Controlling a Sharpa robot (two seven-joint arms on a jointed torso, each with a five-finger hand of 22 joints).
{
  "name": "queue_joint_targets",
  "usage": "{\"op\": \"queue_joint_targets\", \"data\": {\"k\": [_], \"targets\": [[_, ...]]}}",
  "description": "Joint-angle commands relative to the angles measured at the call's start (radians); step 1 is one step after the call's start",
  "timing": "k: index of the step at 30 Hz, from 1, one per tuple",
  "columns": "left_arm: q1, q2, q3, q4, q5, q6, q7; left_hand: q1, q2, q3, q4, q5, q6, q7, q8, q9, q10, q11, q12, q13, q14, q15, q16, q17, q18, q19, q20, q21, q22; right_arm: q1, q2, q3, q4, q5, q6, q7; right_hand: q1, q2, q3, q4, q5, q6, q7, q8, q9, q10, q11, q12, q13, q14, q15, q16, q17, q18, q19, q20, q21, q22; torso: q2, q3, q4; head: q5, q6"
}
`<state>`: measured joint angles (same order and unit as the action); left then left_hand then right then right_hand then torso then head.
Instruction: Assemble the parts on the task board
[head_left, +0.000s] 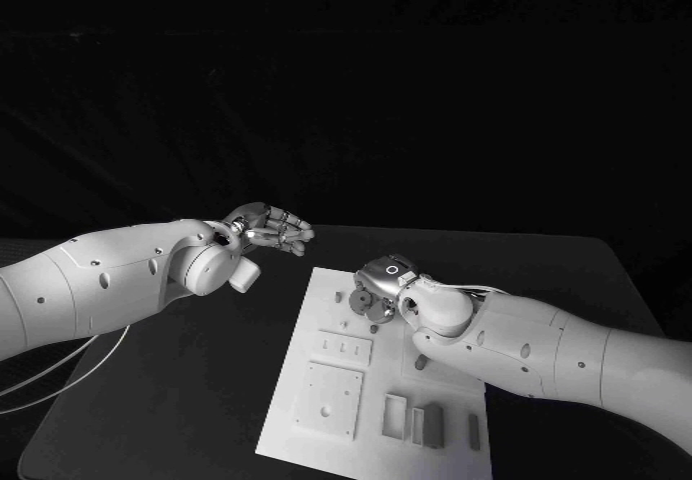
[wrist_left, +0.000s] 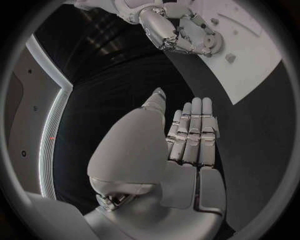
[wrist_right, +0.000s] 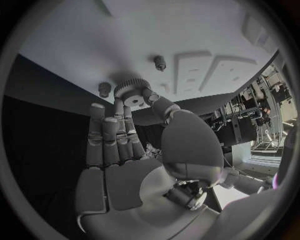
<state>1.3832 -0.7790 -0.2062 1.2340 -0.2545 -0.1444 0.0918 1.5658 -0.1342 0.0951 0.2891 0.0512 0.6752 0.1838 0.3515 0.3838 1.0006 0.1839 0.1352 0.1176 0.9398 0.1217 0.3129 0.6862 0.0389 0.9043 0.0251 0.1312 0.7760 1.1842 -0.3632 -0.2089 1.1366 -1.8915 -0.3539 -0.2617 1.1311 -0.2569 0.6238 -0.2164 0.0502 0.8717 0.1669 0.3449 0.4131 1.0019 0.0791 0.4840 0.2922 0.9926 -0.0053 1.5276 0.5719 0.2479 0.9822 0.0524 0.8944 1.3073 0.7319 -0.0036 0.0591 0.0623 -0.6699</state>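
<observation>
Right robot hand (head_left: 392, 285) pinches a gear (wrist_right: 130, 90) on the task board (head_left: 339, 420) beside two pegs (wrist_right: 160, 62); left robot hand (head_left: 267, 228) hovers released.

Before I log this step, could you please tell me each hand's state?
Left hand: open, holding nothing.
Right hand: pinching the gear on the board.
</observation>
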Motion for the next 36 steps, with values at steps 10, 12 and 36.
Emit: {"op": "queue_joint_targets", "data": {"k": [10, 12, 36], "targets": [[0.001, 0.000, 0.001, 0.001, -0.003, 0.009, 0.005, -0.011, 0.000, 0.007, 0.001, 0.000, -0.007, 0.052, 0.006, -0.001, -0.005, 0.001, -0.004, 0.002, 0.008, 0.002, -0.004, 0.002, 0.013, 0.008, -0.002, -0.006, 0.002, -0.005, -0.009, -0.016, 0.009, -0.072, -0.034, -0.025, 0.013, -0.022, 0.002, 0.000, 0.000, 0.006, 0.001, 0.008, 0.004, 0.026, 0.012, 0.011, 0.011, -0.002, -0.009, -0.005, -0.003, 0.014, 0.002, -0.003, -0.010, 0.013, 0.000, 0.0002, 0.0007, -0.002, 0.006], [0.001, 0.000, 0.001, 0.001, -0.004, 0.009, 0.006, -0.011, 0.000, 0.007, 0.001, 0.000, -0.007, 0.052, 0.006, -0.001, -0.005, 0.001, -0.004, 0.002, 0.008, 0.002, -0.004, 0.002, 0.013, 0.008, -0.002, -0.006, 0.002, -0.005, -0.011, -0.017, 0.011, -0.076, -0.042, -0.025, 0.016, -0.023, 0.003, -0.001, 0.000, 0.009, 0.000, 0.009, 0.005, 0.029, 0.011, 0.013, 0.014, -0.001, -0.011, -0.005, -0.004, 0.014, 0.003, -0.003, -0.010, 0.013, 0.000, 0.0001, 0.0009, -0.003, 0.007], [0.001, 0.002, 0.001, -0.002, -0.005, 0.010, 0.005, -0.012, -0.001, 0.008, 0.001, 0.000, -0.008, 0.052, 0.006, -0.001, -0.006, 0.001, -0.004, 0.002, 0.009, 0.002, -0.006, 0.004, 0.013, 0.008, -0.002, -0.007, 0.003, -0.005, -0.010, -0.018, 0.015, -0.089, -0.062, -0.041, 0.017, -0.026, -0.002, 0.001, 0.000, 0.023, -0.006, 0.016, 0.011, 0.047, 0.001, 0.031, 0.042, 0.003, -0.020, -0.005, -0.006, 0.014, 0.007, -0.003, -0.010, 0.014, 0.000, -0.0011, 0.0018, -0.001, 0.012]]}}
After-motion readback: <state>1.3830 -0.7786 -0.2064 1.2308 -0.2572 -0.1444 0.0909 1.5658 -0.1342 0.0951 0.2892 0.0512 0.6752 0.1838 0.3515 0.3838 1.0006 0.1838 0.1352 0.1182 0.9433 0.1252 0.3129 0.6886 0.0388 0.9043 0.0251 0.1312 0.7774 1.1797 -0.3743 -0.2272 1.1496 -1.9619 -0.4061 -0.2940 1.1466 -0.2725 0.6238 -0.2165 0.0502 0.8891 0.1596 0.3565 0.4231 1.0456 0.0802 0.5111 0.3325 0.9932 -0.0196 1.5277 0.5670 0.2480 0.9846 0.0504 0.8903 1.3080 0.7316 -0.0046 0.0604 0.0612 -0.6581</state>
